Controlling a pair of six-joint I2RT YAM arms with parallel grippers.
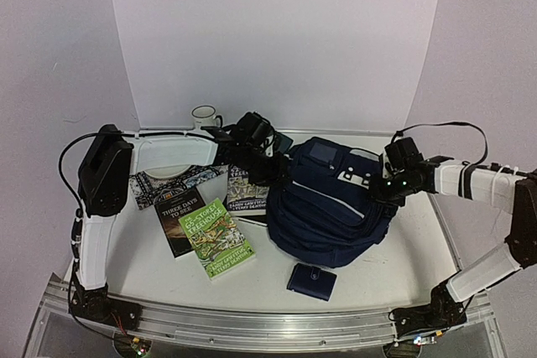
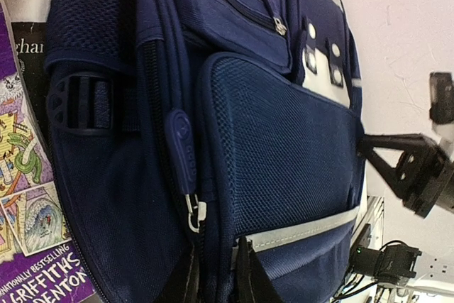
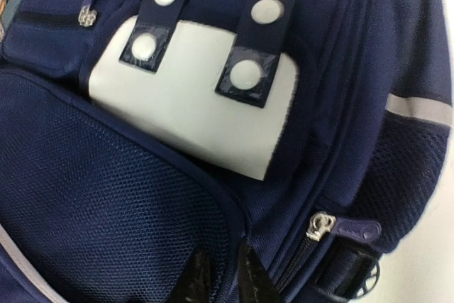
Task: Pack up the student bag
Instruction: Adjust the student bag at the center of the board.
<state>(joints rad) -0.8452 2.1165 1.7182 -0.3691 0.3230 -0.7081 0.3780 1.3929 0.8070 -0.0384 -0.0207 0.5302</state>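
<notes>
Student bag (image 1: pixel 331 199) lies on table (image 1: pixel 151 270). Left gripper (image 2: pixel 216 264) pinches fabric below zipper pull (image 2: pixel 193 211); right gripper (image 3: pixel 221 267) pinches mesh-pocket seam.

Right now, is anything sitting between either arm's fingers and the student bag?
Nothing visible does. The left fingers and the right fingers both press into the navy fabric of the student bag, one pair on each side.

Matt navy cloth student bag (image 1: pixel 336 207), woven mesh pocket (image 2: pixel 284 154), shiny metal zipper pull (image 3: pixel 320 226), glossy paper book cover (image 1: pixel 221 239)
</notes>
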